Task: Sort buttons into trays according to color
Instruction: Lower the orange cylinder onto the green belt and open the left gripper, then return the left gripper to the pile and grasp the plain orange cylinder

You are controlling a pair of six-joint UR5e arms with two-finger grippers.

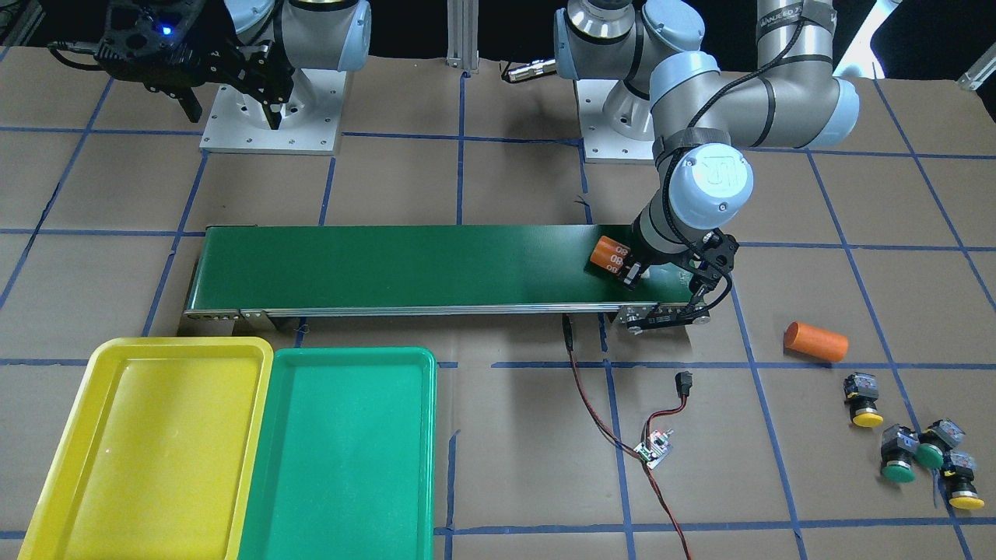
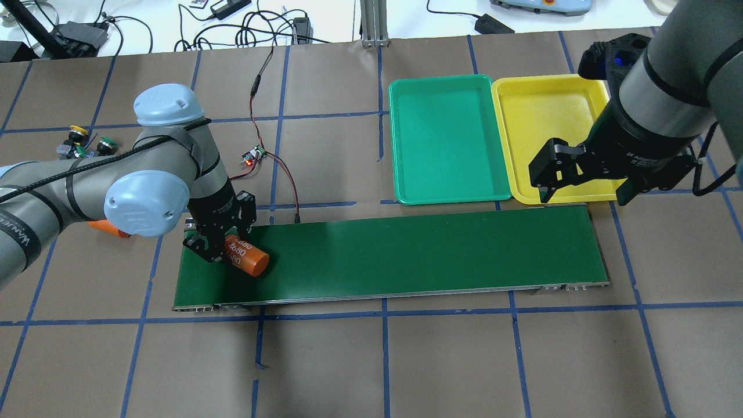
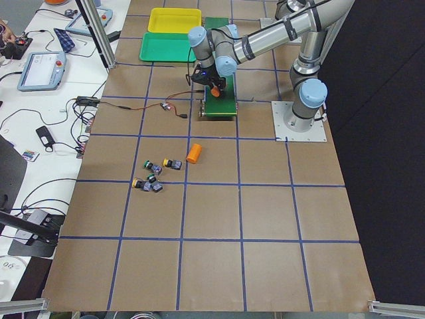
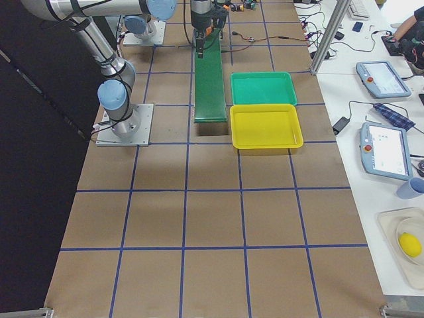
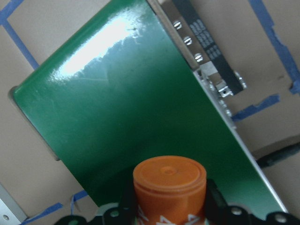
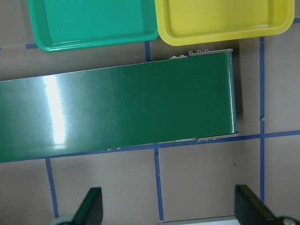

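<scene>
Conveyor belt (image 2: 406,255): left pincer (image 2: 223,249) angled down, opening around orange cylinder (image 2: 251,260).

The orange plastic cylinder (image 2: 248,257) on the long dark-green conveyor belt (image 2: 406,255) has the number "4680" printed in white, repeated around its side. The round light-blue joint cap (image 1: 712,180) carries raised letters "UR". Other lettering on the arms is too small to read.
</scene>
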